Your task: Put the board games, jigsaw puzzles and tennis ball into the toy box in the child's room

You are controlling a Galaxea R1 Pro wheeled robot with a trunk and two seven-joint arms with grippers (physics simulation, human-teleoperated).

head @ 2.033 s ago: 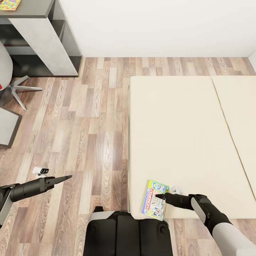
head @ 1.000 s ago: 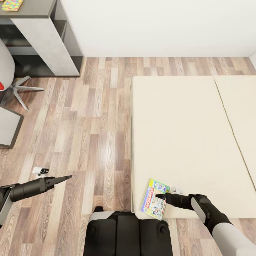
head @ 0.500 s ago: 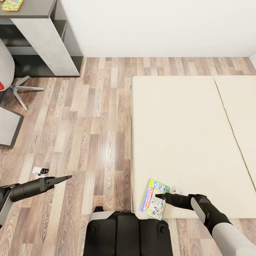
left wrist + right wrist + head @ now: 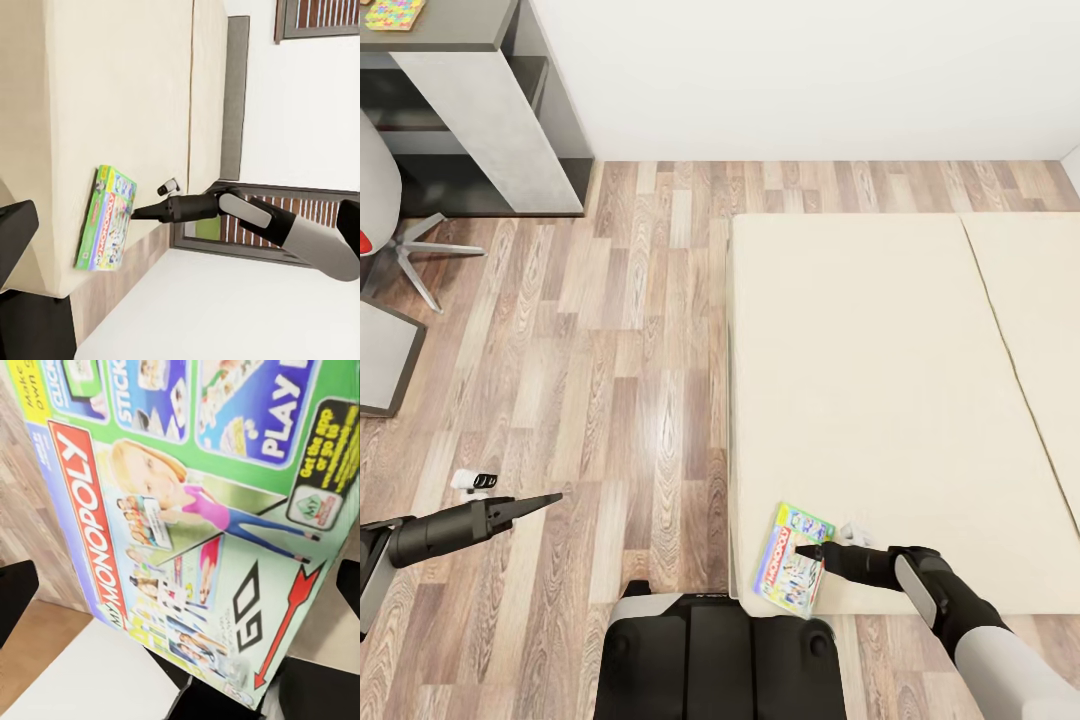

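Note:
One of the board games [image 4: 792, 560], a bright Monopoly box, lies on the near left corner of the beige bed [image 4: 880, 380], its near end slightly over the edge. My right gripper [image 4: 807, 551] rests its tips on the box cover. In the right wrist view the cover [image 4: 195, 525] spreads between fingers [image 4: 15, 600] that stand wide apart, so this gripper is open. The left wrist view shows the same box [image 4: 106, 219] with the right gripper [image 4: 139, 214] at its cover. My left gripper [image 4: 550, 497] hangs open over the floor, holding nothing. One jigsaw puzzle [image 4: 390, 12] lies on the table [image 4: 460, 30] at far left.
An office chair [image 4: 390, 240] with a star base stands left of the desk's white unit [image 4: 490, 110]. Wood-plank floor [image 4: 630, 340] runs between desk and bed. A white wall [image 4: 810, 70] closes the far side. My own base [image 4: 720, 655] sits at the bed's near corner.
The view shifted slightly early on. Since then the game box has slid a little toward the bed's near left corner under the right gripper. The left arm has not moved.

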